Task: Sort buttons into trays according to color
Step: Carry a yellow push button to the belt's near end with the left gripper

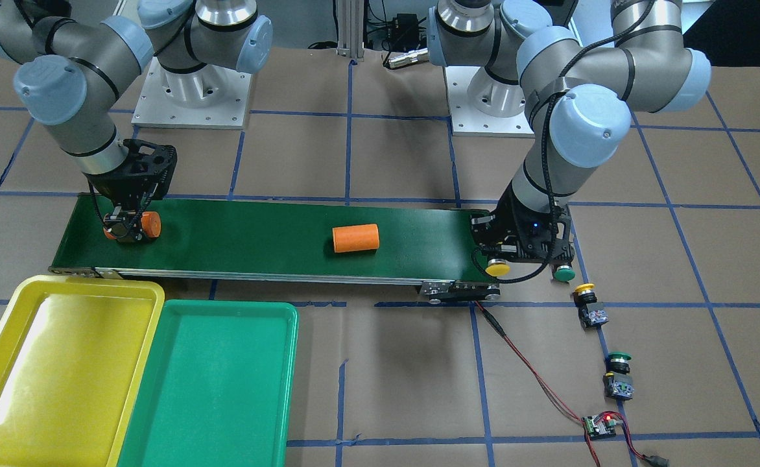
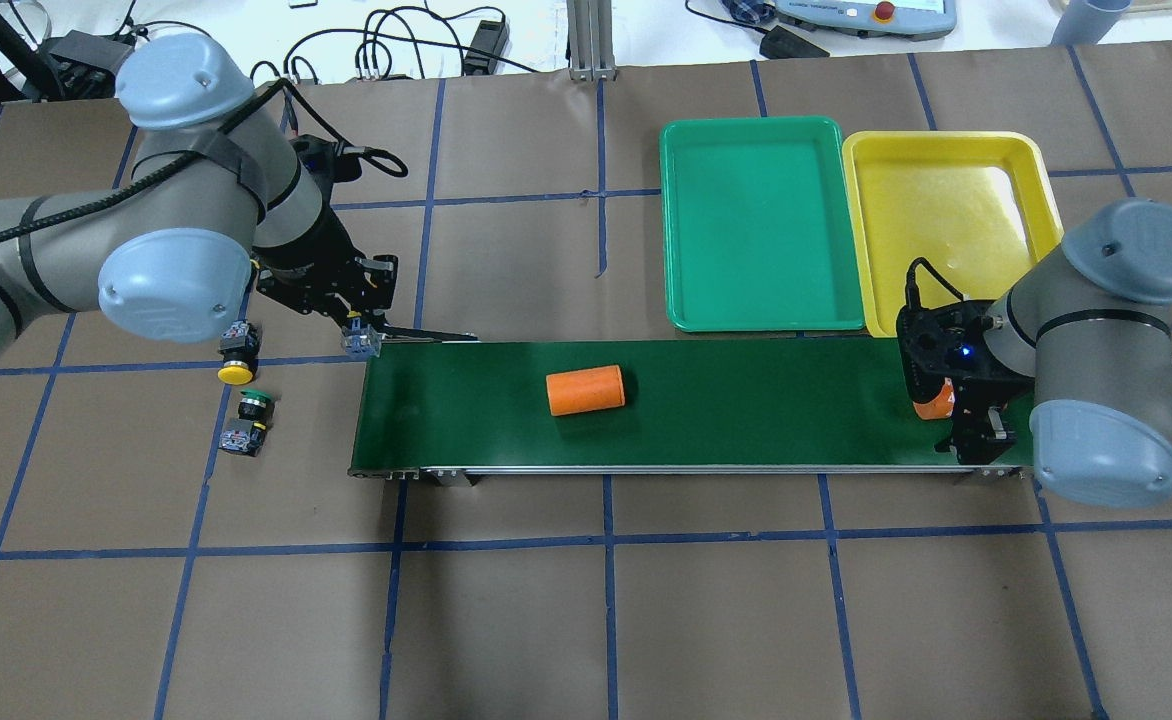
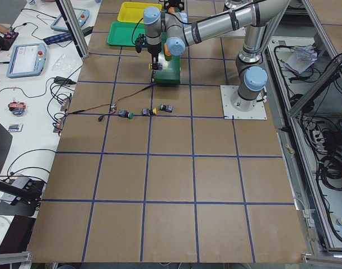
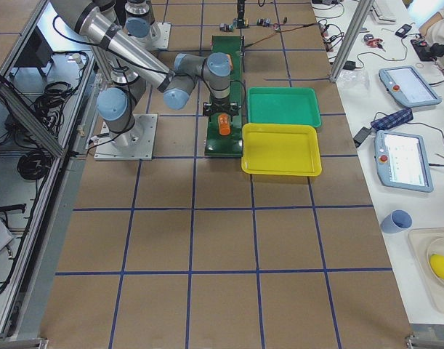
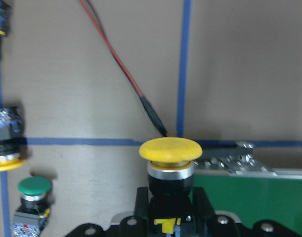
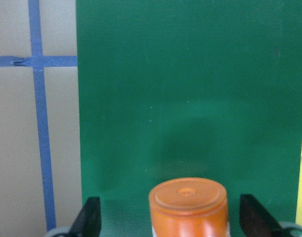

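My left gripper [image 5: 170, 210] is shut on the black body of a yellow-capped button [image 5: 170, 149], held at the conveyor's end [image 1: 498, 267]. A green-capped button [image 1: 564, 274] stands just beside it. Another yellow button [image 1: 586, 303] and another green one [image 1: 617, 375] lie on the table farther out. My right gripper [image 6: 173, 217] is open at the belt's other end, with fingers [image 6: 91, 217] on either side of an orange cylinder [image 6: 188, 200] and gaps between. The yellow tray [image 1: 62, 285] and the green tray [image 1: 224, 310] lie side by side next to the belt, and nothing is in them.
The long dark-green conveyor belt [image 1: 257, 240] carries a second orange cylinder [image 1: 355, 238] at its middle. A red and black cable [image 1: 529, 370] runs from the belt's end to a small circuit board [image 1: 600, 425]. Both robot bases stand behind the belt.
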### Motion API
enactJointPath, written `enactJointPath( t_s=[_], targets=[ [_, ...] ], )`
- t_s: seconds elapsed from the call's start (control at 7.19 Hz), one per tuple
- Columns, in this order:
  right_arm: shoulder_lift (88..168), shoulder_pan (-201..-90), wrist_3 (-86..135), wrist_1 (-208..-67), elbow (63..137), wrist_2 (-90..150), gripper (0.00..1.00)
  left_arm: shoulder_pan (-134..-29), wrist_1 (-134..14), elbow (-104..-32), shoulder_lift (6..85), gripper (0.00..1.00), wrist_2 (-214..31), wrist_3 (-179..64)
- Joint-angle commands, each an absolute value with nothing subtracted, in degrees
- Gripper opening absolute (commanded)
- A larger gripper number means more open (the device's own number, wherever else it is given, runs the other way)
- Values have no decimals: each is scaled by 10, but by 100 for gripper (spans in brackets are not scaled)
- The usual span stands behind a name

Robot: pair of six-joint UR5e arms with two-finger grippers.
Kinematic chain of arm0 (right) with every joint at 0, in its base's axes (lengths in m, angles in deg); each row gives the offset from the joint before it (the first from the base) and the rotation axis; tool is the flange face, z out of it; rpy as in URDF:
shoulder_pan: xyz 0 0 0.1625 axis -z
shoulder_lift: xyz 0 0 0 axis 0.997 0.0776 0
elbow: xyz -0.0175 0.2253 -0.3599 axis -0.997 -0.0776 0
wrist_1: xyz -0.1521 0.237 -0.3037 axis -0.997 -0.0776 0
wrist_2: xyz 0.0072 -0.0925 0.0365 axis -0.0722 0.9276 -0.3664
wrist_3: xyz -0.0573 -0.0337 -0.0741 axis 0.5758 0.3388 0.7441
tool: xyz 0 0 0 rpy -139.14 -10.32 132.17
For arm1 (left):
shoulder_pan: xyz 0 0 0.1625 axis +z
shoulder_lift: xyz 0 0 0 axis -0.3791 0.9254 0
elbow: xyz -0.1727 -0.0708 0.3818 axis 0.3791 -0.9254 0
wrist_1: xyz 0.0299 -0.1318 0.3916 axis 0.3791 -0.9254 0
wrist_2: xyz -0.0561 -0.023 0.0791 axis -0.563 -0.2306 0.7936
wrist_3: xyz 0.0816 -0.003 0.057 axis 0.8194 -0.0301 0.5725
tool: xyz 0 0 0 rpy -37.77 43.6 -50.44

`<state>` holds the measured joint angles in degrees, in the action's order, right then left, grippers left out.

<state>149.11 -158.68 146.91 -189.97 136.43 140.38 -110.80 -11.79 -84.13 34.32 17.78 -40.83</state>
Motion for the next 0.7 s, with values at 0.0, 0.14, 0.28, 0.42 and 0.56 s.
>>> enactJointPath(
  t_s=[0.0,0.14,0.28,0.42,0.56],
  targets=[
    [1491,-1587,1469,-1899,1365,1404,100,-1112,-111,-889,327,0,179,-402],
    [1490,-1587,1469,-1899,1365,1404,100,-1112,-108,-890,342,0,178,-407],
    [1490,-1587,1469,-1899,1365,1404,100,-1112,-94,-889,351,0,178,-405],
    [1490,-1587,1469,-1899,1365,1404,100,-1115,-59,-890,355,0,176,-402],
    [1490,-1587,1469,-1899,1365,1404,100,-1120,-56,-893,358,0,175,-402]
  ],
)
